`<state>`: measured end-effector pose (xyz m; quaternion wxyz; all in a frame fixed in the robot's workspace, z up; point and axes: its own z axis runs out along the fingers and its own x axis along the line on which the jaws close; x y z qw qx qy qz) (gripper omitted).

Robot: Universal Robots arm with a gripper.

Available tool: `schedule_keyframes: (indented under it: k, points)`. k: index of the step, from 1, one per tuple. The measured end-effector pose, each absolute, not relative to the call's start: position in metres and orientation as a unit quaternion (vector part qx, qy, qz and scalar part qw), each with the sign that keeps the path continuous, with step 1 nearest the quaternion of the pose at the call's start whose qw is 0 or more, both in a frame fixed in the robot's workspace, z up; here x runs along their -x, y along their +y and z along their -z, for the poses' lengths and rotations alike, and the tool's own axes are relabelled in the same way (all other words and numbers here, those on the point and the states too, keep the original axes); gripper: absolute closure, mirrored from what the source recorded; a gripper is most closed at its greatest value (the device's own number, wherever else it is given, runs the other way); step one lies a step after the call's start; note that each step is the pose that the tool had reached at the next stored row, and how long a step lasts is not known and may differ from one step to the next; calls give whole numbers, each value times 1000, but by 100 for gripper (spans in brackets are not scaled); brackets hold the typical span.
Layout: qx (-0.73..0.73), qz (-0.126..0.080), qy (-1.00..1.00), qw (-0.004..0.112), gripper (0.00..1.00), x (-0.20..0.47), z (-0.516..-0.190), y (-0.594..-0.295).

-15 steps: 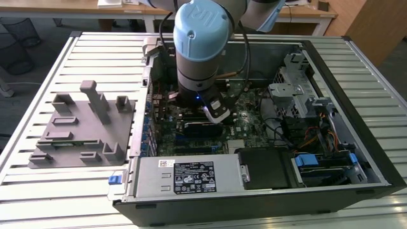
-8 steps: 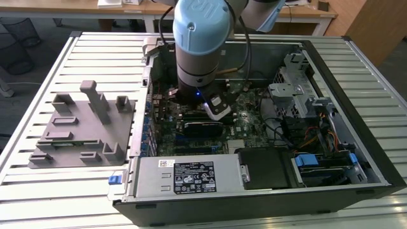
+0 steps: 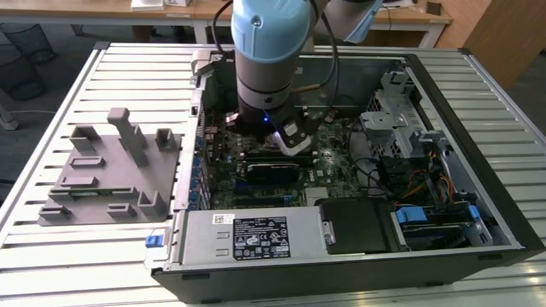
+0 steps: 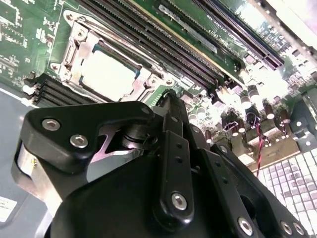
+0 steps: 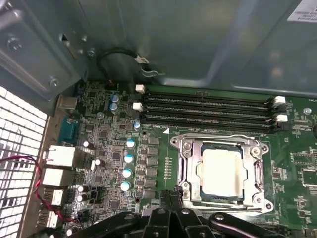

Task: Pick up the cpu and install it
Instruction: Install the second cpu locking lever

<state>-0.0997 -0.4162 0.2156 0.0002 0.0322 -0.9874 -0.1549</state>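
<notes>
Already, the cpu (image 5: 222, 170) looks to be lying in its socket (image 5: 221, 172) on the motherboard (image 5: 163, 148), its pale metal top showing inside the square metal frame in both wrist views — so your risks now are about disturbing it, not fetching it. In the first wrist view the chip appears flat and square to the frame, but you cannot tell from these pictures whether it is fully seated or whether the frame is latched; if it is only resting there, a nudge from the arm could tilt it against the contacts beneath. The gripper (image 5: 171, 196) sits just beside the socket's edge, its black fingers (image 4: 171, 119) drawn together to a narrow tip that, judging by the second wrist view, pinches nothing and does not touch the chip. With the tip that close, a small sideways drift could catch the frame or the row of capacitors (image 5: 128, 163) next to it. In the exterior view the arm (image 3: 268, 64) reaches deep into the open computer case (image 3: 477, 83), with the memory slots (image 5: 208, 111) on the far side of the socket from the gripper and loose cables (image 3: 426, 179) toward the exterior view's right — watch that the wrist does not snag the case wall or wiring if you lift or turn.
</notes>
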Motion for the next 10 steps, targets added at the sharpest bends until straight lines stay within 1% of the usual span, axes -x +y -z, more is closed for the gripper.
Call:
schedule_keyframes:
  k: [10]
  points:
    - [-32,155,-987,0,89,100,-228,-416]
